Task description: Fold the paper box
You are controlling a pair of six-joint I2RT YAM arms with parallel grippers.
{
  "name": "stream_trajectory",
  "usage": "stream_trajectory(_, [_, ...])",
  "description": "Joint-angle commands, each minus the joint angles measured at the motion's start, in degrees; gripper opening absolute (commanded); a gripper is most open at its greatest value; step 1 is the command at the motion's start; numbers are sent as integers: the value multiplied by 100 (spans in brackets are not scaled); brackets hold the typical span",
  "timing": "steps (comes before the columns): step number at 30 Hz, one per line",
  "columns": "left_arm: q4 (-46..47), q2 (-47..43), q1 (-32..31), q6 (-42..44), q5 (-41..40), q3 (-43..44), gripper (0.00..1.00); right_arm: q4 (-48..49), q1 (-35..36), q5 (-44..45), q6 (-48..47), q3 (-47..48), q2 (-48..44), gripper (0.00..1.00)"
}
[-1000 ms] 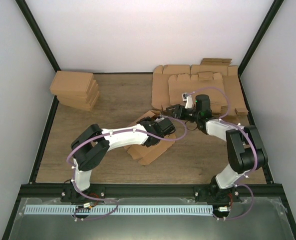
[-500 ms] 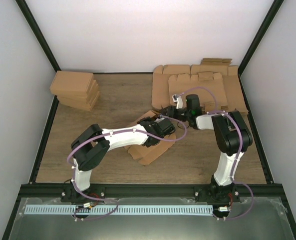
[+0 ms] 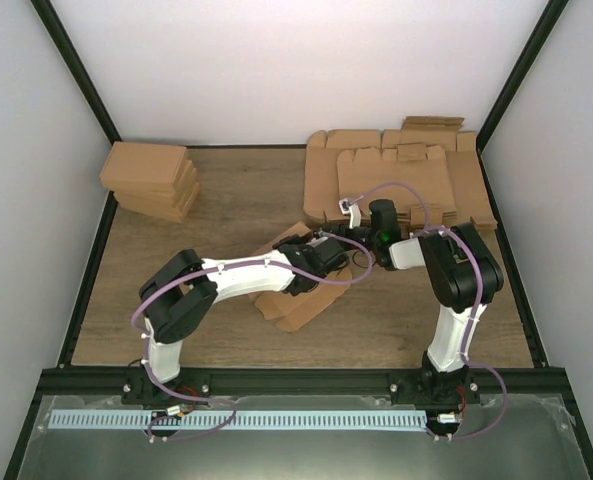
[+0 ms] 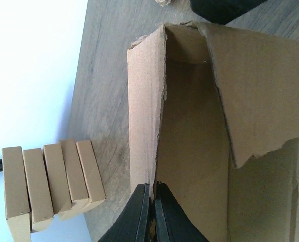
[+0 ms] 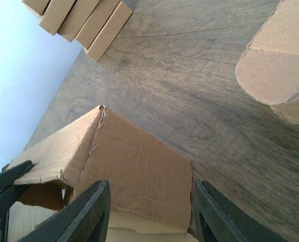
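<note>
- Paper box point(image 3: 298, 305) is seeming light, bendy, tear-prone; best gripped on flaps near creases
- left gripper point(image 4: 150, 194) is pinching its upright wall
- right gripper point(image 5: 149, 189) is half open over the box's flap

Site entry, as it reads from my remote station: a robotics lab test cell.

- Enclosure: plain white walls point(image 3: 296, 60) on three sides, held in black frame posts point(image 3: 76, 70).
- Wood-grain surface point(image 3: 236, 200) fitted inside that frame.
- Two white-and-black arms, left arm point(image 3: 246, 275) and right arm point(image 3: 466, 290), bolted to a black rail at the near edge. Purple cables point(image 3: 151, 300) loop along the arms I drive.
- Perforated metal strip point(image 3: 246, 420) on a grey tray below the bases.
- Work stock only: flat cardboard sheets point(image 3: 396, 175) far right, a stack of folded boxes point(image 3: 151, 180) far left, and one paper box point(image 3: 301, 310) between them.
</note>
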Motion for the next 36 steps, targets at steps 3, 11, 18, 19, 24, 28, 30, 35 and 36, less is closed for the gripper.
stream_trajectory(3, [-61,-150,-56,-22,483,-206,4,381,76,-180,-175,-208,8,48])
stream_trajectory(11, [15,-242,-90,-9,512,-319,4,712,181,-183,-166,-518,-80,48])
stream_trajectory(18, [38,-256,-109,-5,526,-373,4,892,178,-101,-192,-641,-162,48])
stream_trajectory(19, [56,-267,-104,-2,520,-390,4,902,178,-73,-197,-657,-173,48])
stream_trajectory(24, [102,-274,-107,27,543,-429,4,1001,178,99,-214,-757,-260,48])
stream_trajectory(28, [109,-269,-107,39,527,-429,4,1189,178,127,-165,-863,-304,48])
stream_trajectory(30, [104,-281,-105,43,524,-429,4,1200,179,198,-154,-890,-329,48])
stream_trajectory(35, [98,-305,-110,32,525,-438,4,1359,177,531,-159,-1119,-637,48])
stream_trajectory(36, [95,-302,-110,32,525,-445,4,1373,178,629,-168,-1177,-736,48])
